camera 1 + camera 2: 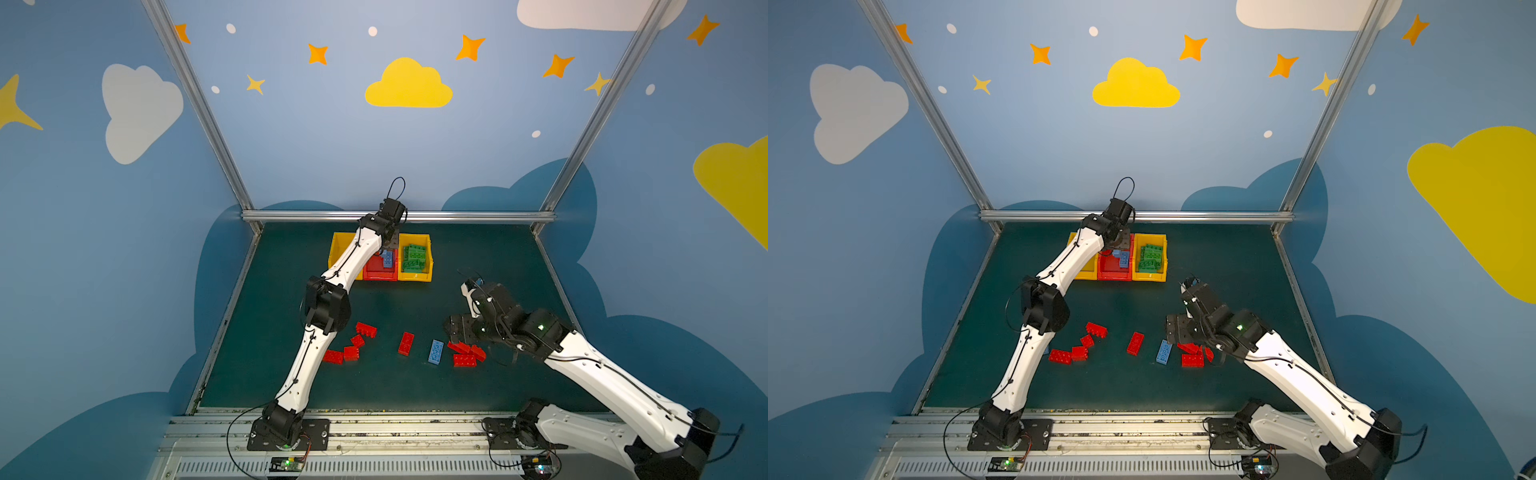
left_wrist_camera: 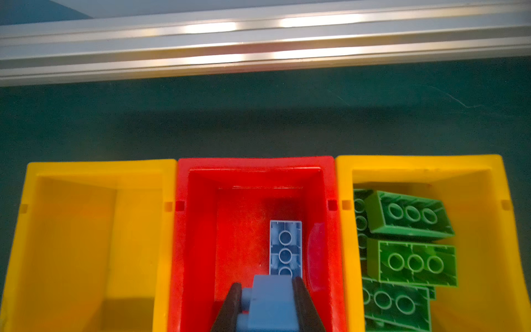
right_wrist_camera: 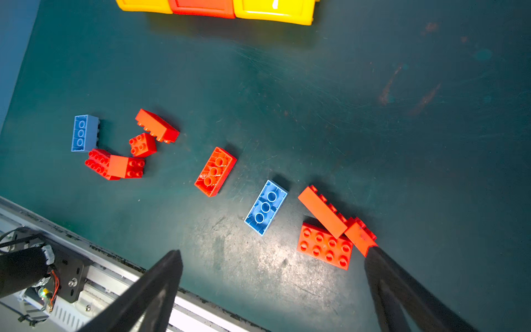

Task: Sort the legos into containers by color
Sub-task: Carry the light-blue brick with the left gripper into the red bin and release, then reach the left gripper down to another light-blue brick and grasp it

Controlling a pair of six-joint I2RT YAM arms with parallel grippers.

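Three bins (image 2: pixel 255 162) stand in a row at the far side of the bench (image 1: pixel 478 257): two yellow with one red between them. Eight red bricks (image 3: pixel 215 171) lie loose on the bench: four near left, one in the middle, three near right. There are four blue bricks (image 3: pixel 265 207): two on the bench, one in the red bin, one held above it. At least four green bricks (image 2: pixel 413 263) fill the right yellow bin.

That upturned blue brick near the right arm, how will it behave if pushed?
The blue brick looks hollow and hard, so it is likely light and stiff. Flat and boxy, it should slide rather than roll or tip.
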